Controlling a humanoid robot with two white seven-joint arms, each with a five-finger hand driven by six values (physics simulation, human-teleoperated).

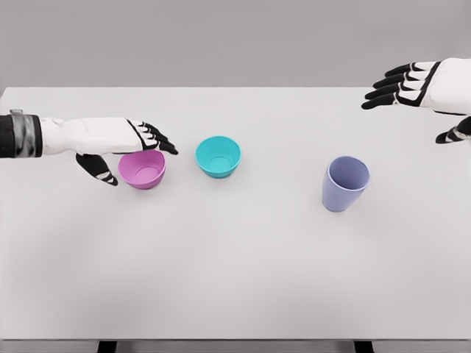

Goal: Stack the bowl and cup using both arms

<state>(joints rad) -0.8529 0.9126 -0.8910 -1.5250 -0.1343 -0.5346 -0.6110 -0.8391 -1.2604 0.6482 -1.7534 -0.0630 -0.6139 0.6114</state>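
From the head camera, a flat white counter (235,279) fills most of the view, with a grey wall behind it. Three vessels stand upright on it. A small pink plastic bowl (143,169) sits at the left, a teal plastic bowl (218,156) just to its right and slightly farther back, the two near each other but apart. A lavender plastic cup (345,183) stands well apart from both, on the right half of the counter.

The left hand (125,147) reaches in from the left edge and hovers over the pink bowl's far rim, black-tipped fingers extended toward the teal bowl and the thumb hanging down beside the bowl's left wall; the fingers are spread and grasp nothing, though whether they touch the rim cannot be told. The right hand (416,87) is raised at the upper right, well away from the cup, its fingers stretched out and loosely parted, holding nothing.
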